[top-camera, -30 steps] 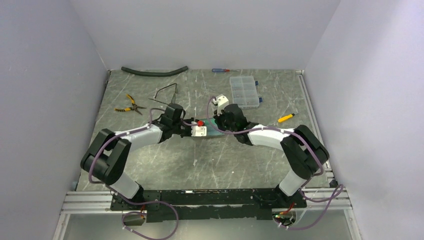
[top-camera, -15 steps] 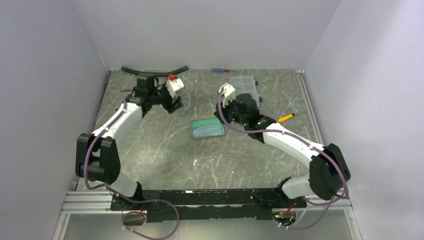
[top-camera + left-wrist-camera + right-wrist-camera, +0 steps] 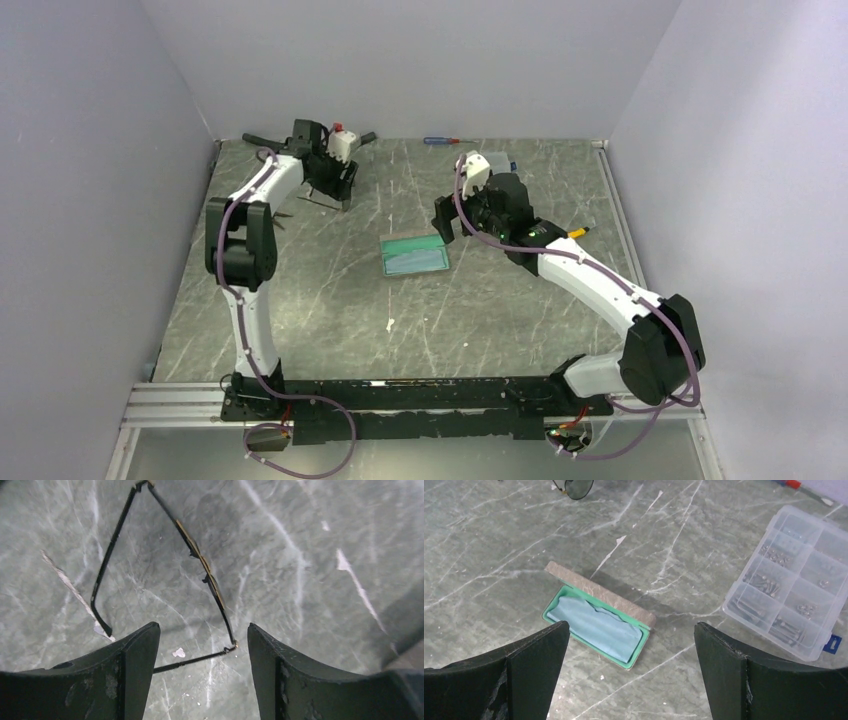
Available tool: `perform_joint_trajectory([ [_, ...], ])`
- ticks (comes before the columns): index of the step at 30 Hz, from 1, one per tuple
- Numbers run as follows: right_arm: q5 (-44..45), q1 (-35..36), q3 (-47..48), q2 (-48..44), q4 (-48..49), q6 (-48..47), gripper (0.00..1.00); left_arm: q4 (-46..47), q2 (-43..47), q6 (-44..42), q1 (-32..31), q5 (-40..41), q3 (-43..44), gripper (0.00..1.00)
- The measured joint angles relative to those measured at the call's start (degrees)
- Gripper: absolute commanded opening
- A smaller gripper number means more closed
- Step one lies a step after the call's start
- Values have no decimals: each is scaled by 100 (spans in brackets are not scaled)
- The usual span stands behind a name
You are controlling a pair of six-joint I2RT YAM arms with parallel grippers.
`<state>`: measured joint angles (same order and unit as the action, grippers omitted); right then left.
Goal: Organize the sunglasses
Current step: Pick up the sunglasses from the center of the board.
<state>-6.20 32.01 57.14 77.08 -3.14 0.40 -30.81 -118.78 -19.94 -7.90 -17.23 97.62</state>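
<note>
Left wrist | sunglasses [image 3: 200, 565] flat on worktop [image 3: 310, 580] near far-left corner, just ahead of left tool [image 3: 202, 630] | frame front runs away-left, one temple crosses between jaws | left tool spread, empty, nearer | right tool [image 3: 631, 630] spread, empty, over case [image 3: 596, 591] mid-worktop

We get soft, even overhead light — the sunglasses [image 3: 199, 560] throw only a faint shadow on the counter [image 3: 310, 540]. Wrist views stay bright toward the bottom.
</note>
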Motion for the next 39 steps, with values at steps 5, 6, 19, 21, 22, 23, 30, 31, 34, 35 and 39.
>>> perform_joint_trajectory([
  [5,42,0,-57,-35,-68,74,100,-39,-444,33,0,236,98,66],
  [6,63,0,-96,-61,-74,83,100,-7,-476,11,-2,258,98,62],
  [19,146,0,-367,-284,-92,177,99,94,-579,-31,-33,299,129,5],
  [21,146,0,-367,-297,-92,177,99,94,-579,-35,-33,295,129,3],
  [22,146,0,-367,-304,-92,175,100,94,-579,-42,-33,289,129,3],
  [23,146,0,-367,-308,-96,175,100,87,-579,-44,-33,273,129,3],
  [30,168,-50,-313,-404,-293,225,100,-389,-160,-551,-26,-92,-70,3],
  [31,173,-87,-258,-404,-358,262,99,-481,7,-706,-22,-201,-157,3],
  [34,179,-245,42,-374,-595,415,98,-726,859,-1556,-4,-752,-651,3],
  [35,179,-299,205,-334,-697,481,97,-802,1226,-1908,-4,-964,-870,3],
  [39,181,-501,1064,42,-988,872,90,-1119,2826,-3598,-48,-1749,-1794,3],
])
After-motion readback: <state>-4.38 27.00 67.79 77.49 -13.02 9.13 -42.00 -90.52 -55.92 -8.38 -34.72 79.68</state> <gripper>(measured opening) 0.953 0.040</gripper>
